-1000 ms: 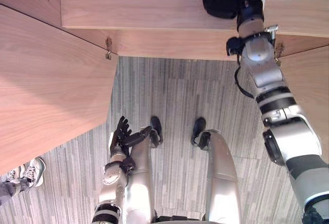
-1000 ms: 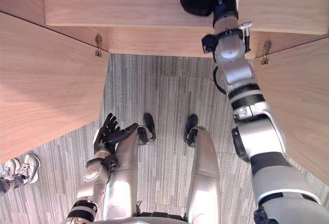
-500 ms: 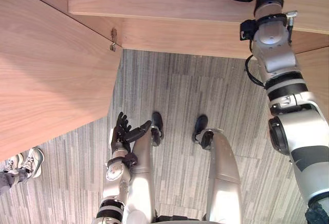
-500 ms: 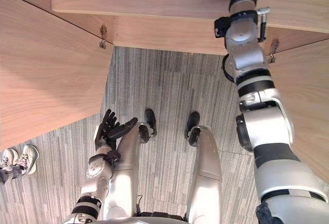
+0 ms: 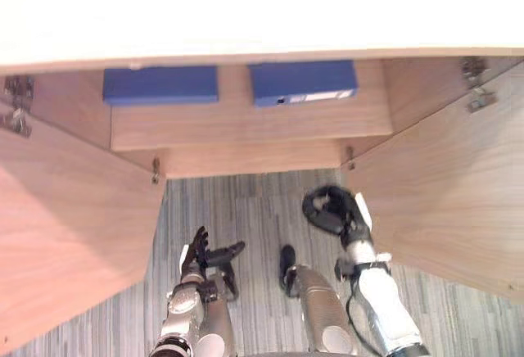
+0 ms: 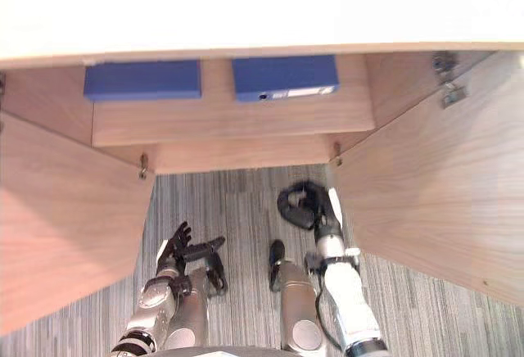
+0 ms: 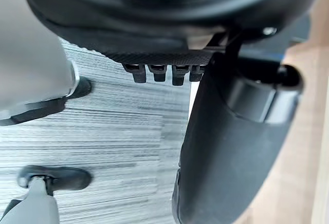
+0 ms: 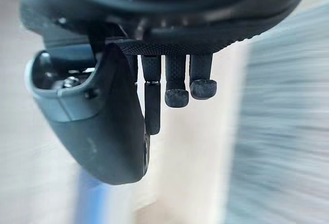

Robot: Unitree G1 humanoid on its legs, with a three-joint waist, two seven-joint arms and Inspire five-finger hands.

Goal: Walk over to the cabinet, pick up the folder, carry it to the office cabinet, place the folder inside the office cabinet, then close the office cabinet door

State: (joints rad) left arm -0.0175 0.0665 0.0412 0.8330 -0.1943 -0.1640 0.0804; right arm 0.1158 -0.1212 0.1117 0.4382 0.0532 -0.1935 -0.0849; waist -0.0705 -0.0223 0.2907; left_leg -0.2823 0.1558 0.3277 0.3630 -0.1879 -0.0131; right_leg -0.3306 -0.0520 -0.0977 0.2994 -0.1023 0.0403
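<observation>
R hand (image 5: 327, 210) now out of cabinet (image 5: 246, 124); folder (image 5: 303, 83) left inside.
R curled, empty; L hand (image 5: 197, 257) open, empty; door (image 5: 442, 193) next.

Both head eyes look steeply down from above and in front of the open office cabinet (image 5: 246, 140), whose inside lies at twelve o'clock, with striped carpet (image 5: 254, 201) at six. The two views share the labelled blue folder (image 5: 303, 82), the plain blue folder (image 5: 160, 84), the left door (image 5: 74, 234) at nine, the right door (image 5: 442, 185) at three, the left hand (image 5: 196, 252) and the right hand (image 5: 332, 210), set slightly sideways of each other. Each wrist camera sits right against its own hand. The left wrist view looks past its fingers (image 7: 157, 72) onto carpet, the right past its fingers (image 8: 177, 80) toward pale wood.
</observation>
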